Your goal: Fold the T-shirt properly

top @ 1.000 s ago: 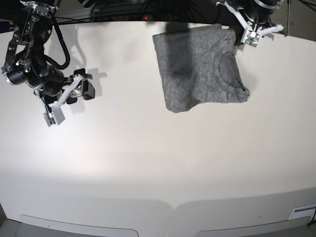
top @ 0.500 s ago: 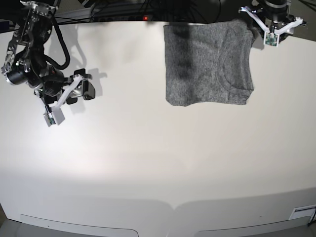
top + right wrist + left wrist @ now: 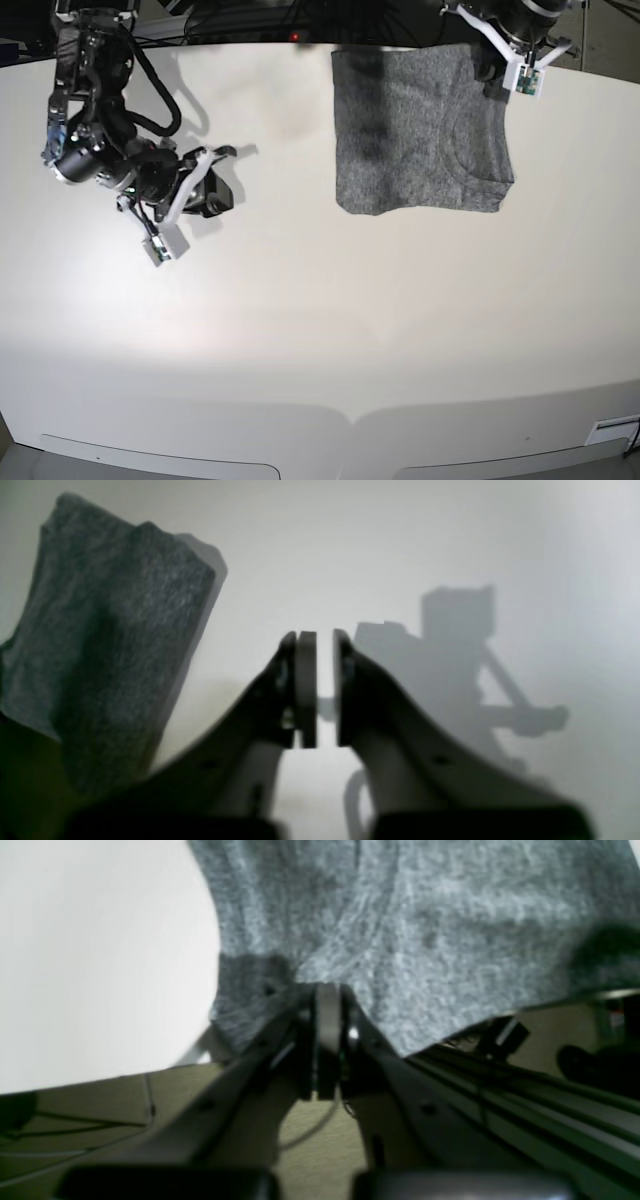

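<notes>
The grey T-shirt (image 3: pixel 420 130) lies folded into a rough rectangle at the table's far right, its far edge reaching the table's back edge. My left gripper (image 3: pixel 497 58) is shut on the shirt's far right corner; the left wrist view shows the gripper (image 3: pixel 327 990) pinching the cloth (image 3: pixel 425 925) at the table's edge. My right gripper (image 3: pixel 218 183) hovers over bare table at the left, well apart from the shirt. In the right wrist view the gripper (image 3: pixel 325 640) has its jaws almost together with a thin gap, holding nothing, and the shirt (image 3: pixel 100 655) is at the left.
The white table (image 3: pixel 320 330) spreads wide in front of the shirt. Dark cables and frame rails (image 3: pixel 525 1080) run beyond the table's back edge.
My right arm has swung right, toward the table's middle. My left gripper pulled the shirt's corner back and straightened the cloth, then shifted slightly left.
</notes>
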